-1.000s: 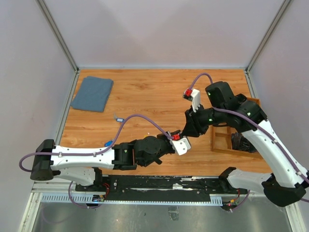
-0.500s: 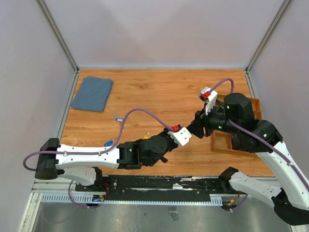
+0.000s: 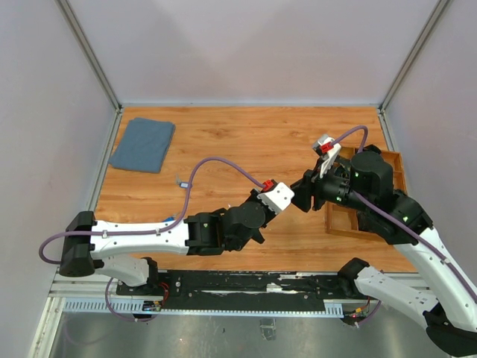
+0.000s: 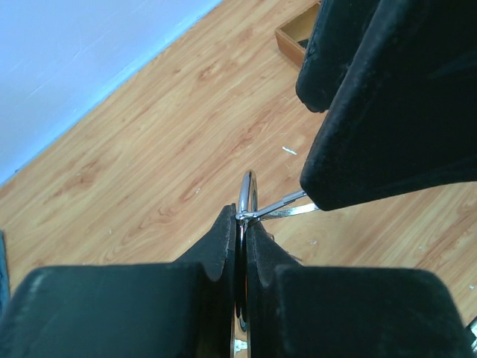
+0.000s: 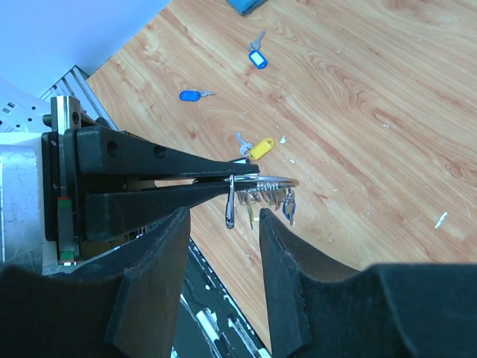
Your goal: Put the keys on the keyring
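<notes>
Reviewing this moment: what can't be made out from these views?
Left wrist view: the keyring is edge-on, and the right gripper hides the far end of the key, so contact is unclear.
Right wrist view: the hanging keys overlap and are too small to count.
Top view: ring and keys are hidden where the left gripper meets the right one.

Directly ahead of the right gripper [image 5: 223, 218], past its parted fingers, the left gripper [image 5: 160, 183] clamped on the keyring [image 5: 274, 180] with its hanging keys [image 5: 261, 200] bars the way; beyond, the table [image 5: 387, 97] lies open except for three loose tagged keys [image 5: 257, 148].
</notes>
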`<move>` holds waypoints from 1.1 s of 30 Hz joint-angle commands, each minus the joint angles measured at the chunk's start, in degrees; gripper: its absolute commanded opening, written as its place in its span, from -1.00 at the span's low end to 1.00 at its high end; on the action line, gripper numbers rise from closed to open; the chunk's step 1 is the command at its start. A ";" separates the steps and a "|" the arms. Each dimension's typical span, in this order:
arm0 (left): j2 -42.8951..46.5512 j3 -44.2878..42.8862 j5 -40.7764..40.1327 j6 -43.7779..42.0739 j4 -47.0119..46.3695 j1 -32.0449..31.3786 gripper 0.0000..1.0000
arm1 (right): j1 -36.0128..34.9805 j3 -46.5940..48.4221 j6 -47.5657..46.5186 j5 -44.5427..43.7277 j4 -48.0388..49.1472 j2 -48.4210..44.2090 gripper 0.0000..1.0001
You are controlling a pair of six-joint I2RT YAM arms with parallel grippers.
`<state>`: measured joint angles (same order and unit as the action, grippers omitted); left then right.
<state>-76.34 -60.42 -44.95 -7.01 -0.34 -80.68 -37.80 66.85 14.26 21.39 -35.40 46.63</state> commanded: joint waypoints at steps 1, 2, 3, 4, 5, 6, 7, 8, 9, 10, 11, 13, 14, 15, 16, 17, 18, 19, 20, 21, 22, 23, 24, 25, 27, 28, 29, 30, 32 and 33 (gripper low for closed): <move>1.72 -1.86 -0.67 1.94 -1.13 0.44 -0.99 | 0.80 -1.56 2.08 1.71 4.41 -0.58 -0.15; 1.72 -1.84 -0.67 1.94 -1.05 0.51 -0.99 | 0.81 -1.77 2.23 1.99 4.68 -0.51 -0.16; 1.82 -1.84 -0.67 2.05 -1.04 0.53 -0.99 | 0.81 -1.93 2.30 2.03 4.73 -0.37 -0.16; 2.00 -1.87 -0.58 2.22 -0.99 0.53 -0.99 | 0.87 -2.02 2.31 1.93 4.61 -0.20 -0.17; 2.13 -1.89 -0.63 2.31 -0.98 0.53 -0.99 | 0.80 -2.13 2.20 1.83 4.39 -0.07 -0.18; 2.29 -1.86 -0.66 2.44 -0.97 0.53 -0.99 | 0.80 -2.33 2.22 1.81 4.37 0.02 -0.19; 2.45 -1.88 -0.67 2.51 -1.00 0.53 -0.99 | 0.81 -2.46 2.31 1.80 4.37 0.10 -0.20; 2.62 -1.89 -0.79 2.48 -0.98 0.53 -0.99 | 0.86 -2.61 2.33 1.81 4.37 0.19 -0.21; 2.68 -1.95 -0.84 2.53 -1.02 0.55 -0.99 | 0.81 -2.73 2.32 1.67 4.26 0.28 -0.22; 2.84 -1.91 -0.84 2.58 -1.03 0.61 -0.99 | 0.80 -2.78 2.31 1.52 4.08 0.36 -0.23; 2.98 -1.89 -0.84 2.66 -1.06 0.62 -0.99 | 0.84 -2.78 2.25 1.47 3.95 0.45 -0.24; 3.20 -1.83 -0.76 2.81 -1.17 0.62 -0.99 | 0.84 -2.92 2.19 1.66 3.85 0.56 -0.25; 3.21 -1.88 -0.76 2.84 -1.20 0.62 -0.99 | 0.84 -2.95 2.18 1.95 3.90 0.56 -0.25; 3.21 -1.96 -0.75 2.85 -1.22 0.62 -0.99 | 0.80 -3.03 2.28 2.23 3.97 0.59 -0.26; 3.13 -1.91 -0.80 2.83 -1.16 0.62 -0.99 | 0.80 -3.12 2.28 2.52 4.14 0.57 -0.26; 3.06 -2.00 -0.76 2.82 -1.11 0.62 -0.99 | 0.80 -3.19 2.29 2.79 4.30 0.57 -0.26; 3.04 -2.06 -0.67 2.86 -1.08 0.62 -0.99 | 0.80 -3.40 2.41 3.09 4.63 0.57 -0.26; 2.97 -2.03 -0.67 2.86 -1.07 0.62 -0.99 | 0.78 -3.56 2.55 3.47 5.01 0.49 -0.27; 2.95 -2.13 -0.67 2.81 -1.10 0.62 -0.99 | 0.75 -3.73 2.70 3.68 5.33 0.40 -0.28; 2.88 -2.12 -0.66 2.80 -1.07 0.62 -0.99 | 0.79 -3.93 2.84 3.74 5.65 0.40 -0.30; 2.86 -2.15 -0.67 2.79 -1.07 0.66 -0.99 | 0.80 -4.14 3.07 3.75 5.87 0.31 -0.33; 2.86 -2.20 -0.67 2.75 -1.14 0.62 -0.99 | 0.80 -4.30 3.18 3.75 6.01 0.35 -0.36; 2.86 -2.24 -0.73 2.78 -1.13 0.62 -0.99 | 0.81 -4.47 3.18 3.75 6.04 0.43 -0.38; 2.86 -2.22 -0.75 2.86 -1.09 0.64 -0.99 | 0.79 -4.62 3.21 3.79 6.03 0.47 -0.41; 2.85 -2.32 -0.78 2.89 -0.99 0.62 -0.99 | 0.84 -4.90 3.26 4.03 6.10 0.64 -0.44; 2.86 -2.40 -0.84 2.93 -0.97 0.62 -0.99 | 0.84 -4.95 3.24 4.15 6.27 0.74 -0.46; 2.86 -2.42 -0.91 2.98 -0.95 0.62 -0.99 | 0.75 -5.05 3.27 4.18 6.38 0.81 -0.48; 2.86 -2.46 -0.93 2.97 -0.96 0.62 -0.99 | 0.84 -5.15 3.37 4.23 6.58 0.83 -0.50; 2.78 -2.54 -0.85 2.98 -0.91 0.62 -0.99 | 0.73 -5.31 3.39 4.28 7.04 0.91 -0.53; 2.73 -2.57 -0.84 2.99 -0.89 0.62 -0.99 | 0.81 -5.46 3.51 4.28 7.34 0.92 -0.56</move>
<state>-74.50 -60.45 -44.95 -4.89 0.27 -80.36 -37.80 62.08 16.84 24.53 -30.68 47.59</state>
